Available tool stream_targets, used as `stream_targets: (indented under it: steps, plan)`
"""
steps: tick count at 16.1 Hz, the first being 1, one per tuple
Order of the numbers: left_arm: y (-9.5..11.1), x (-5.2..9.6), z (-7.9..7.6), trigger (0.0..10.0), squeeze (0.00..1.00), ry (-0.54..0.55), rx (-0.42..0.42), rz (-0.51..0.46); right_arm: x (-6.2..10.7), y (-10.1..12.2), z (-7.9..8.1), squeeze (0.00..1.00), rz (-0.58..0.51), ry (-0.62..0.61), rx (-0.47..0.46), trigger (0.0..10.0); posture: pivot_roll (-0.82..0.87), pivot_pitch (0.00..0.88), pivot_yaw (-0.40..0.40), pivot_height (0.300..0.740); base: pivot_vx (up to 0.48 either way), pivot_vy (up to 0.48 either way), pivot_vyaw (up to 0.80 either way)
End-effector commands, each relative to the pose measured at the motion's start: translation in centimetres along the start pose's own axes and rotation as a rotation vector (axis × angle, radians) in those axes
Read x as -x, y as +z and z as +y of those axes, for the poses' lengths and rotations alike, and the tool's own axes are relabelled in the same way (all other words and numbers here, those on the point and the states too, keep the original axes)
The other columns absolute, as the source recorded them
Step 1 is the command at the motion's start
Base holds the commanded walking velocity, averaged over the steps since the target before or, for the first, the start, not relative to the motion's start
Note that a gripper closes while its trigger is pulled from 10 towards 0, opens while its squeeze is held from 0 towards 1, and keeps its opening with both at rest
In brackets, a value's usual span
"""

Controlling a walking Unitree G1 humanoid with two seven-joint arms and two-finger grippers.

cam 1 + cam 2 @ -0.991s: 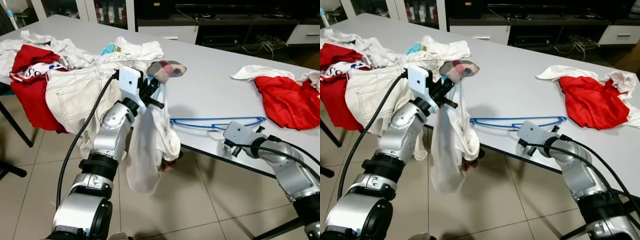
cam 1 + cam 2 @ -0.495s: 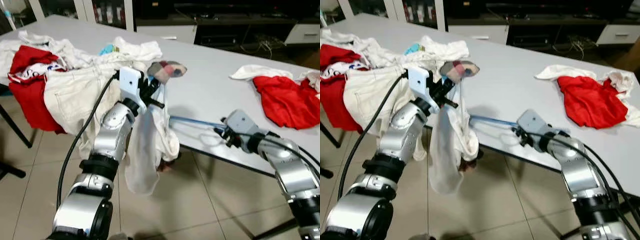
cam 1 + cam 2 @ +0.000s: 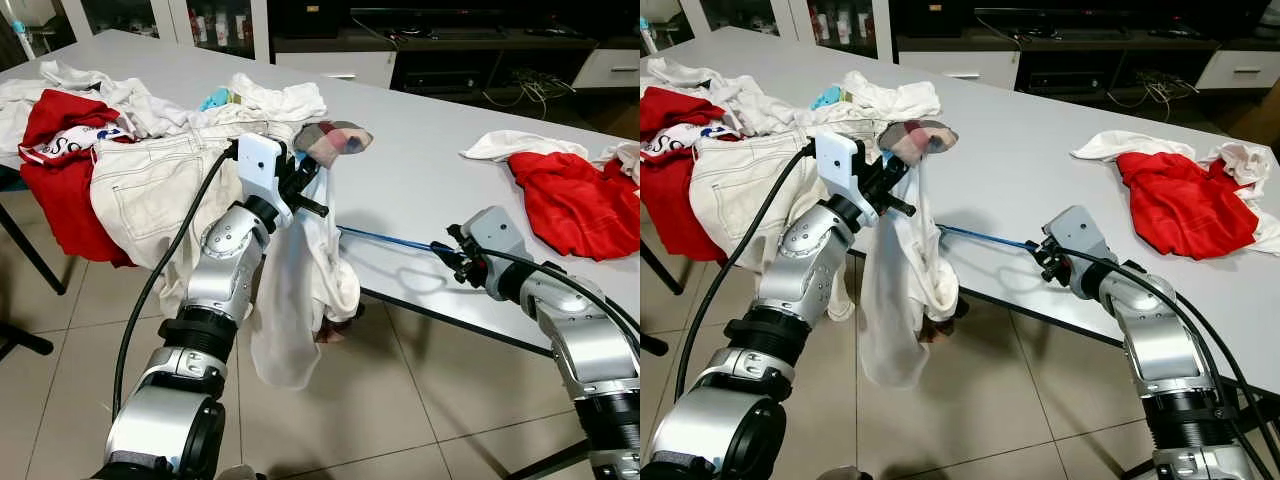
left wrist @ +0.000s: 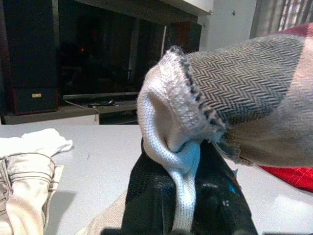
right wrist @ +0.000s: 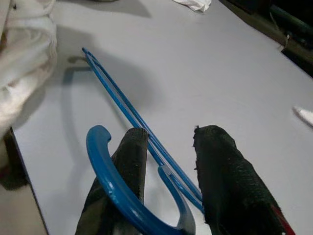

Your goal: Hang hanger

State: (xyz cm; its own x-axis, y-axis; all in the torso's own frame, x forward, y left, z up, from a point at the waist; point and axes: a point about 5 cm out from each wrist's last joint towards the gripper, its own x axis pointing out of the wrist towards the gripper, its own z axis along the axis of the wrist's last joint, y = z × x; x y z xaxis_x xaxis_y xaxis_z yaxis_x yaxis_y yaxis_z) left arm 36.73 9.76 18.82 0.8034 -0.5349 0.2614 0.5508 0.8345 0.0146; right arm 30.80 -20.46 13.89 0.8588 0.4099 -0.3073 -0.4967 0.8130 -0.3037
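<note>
— Right wrist view had the blue hanger (image 5: 128, 113) lying between the two black fingers (image 5: 222, 171) of the right gripper (image 3: 446, 259), its hook curling round one of them. Were they closed on it?

— No, standing apart, as I read it. From the head camera the hanger stood off the grey table (image 3: 420, 180) at a slant, one end in that gripper near the table's front edge, the far end pointing toward the white garment (image 3: 300, 290). I judged it lifted, hanging by its hook on one finger.

— And the left gripper (image 3: 902, 170)?

— Raised beside the table edge, fingers pinched on the garment's collar, a checked patch bunched on top and the rest hanging toward the floor.

— So which step was that?

— Hanger picked up, not yet inside the garment, I'd say. The next move called for bringing the free end across to the neck opening and sliding it in without snagging.

— Anything unclear?

— The opening itself was hidden in the bunched cloth, and the left wrist view was mostly fabric. The hanger's far end was thin and hard to trace; I couldn't tell whether it touched the table.
</note>
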Motion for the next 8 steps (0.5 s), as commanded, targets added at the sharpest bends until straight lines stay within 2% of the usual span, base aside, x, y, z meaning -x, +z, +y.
stream_targets:
  steps: [1, 2, 6, 8]
  plan:
    - [0.6, -0.26, -0.2, 0.0, 0.0, -0.012, -0.017, -0.018, -0.04, 0.81, -0.36, 0.0, -0.036, -0.012, -0.044, 10.0, -0.05, 0.0, -0.021, 0.74, 0.0, 0.0, 0.0]
    - [0.58, -0.26, -0.21, 0.0, 0.0, -0.011, -0.017, -0.017, -0.07, 1.08, -0.26, 0.0, -0.069, -0.015, -0.107, 10.0, -0.05, 0.0, -0.022, 0.74, 0.0, 0.0, 0.0]
    - [0.52, -0.25, -0.21, 0.0, 0.0, -0.011, -0.017, -0.016, -0.46, 0.86, -0.13, 0.0, -0.065, -0.059, -0.092, 10.0, -0.05, 0.0, -0.022, 0.74, 0.0, 0.0, 0.0]
    - [0.58, -0.28, -0.25, 0.0, 0.0, -0.012, -0.017, -0.018, -0.79, 0.76, 0.11, 0.0, -0.058, -0.084, -0.118, 10.0, -0.05, 0.0, -0.022, 0.74, 0.0, 0.0, 0.0]
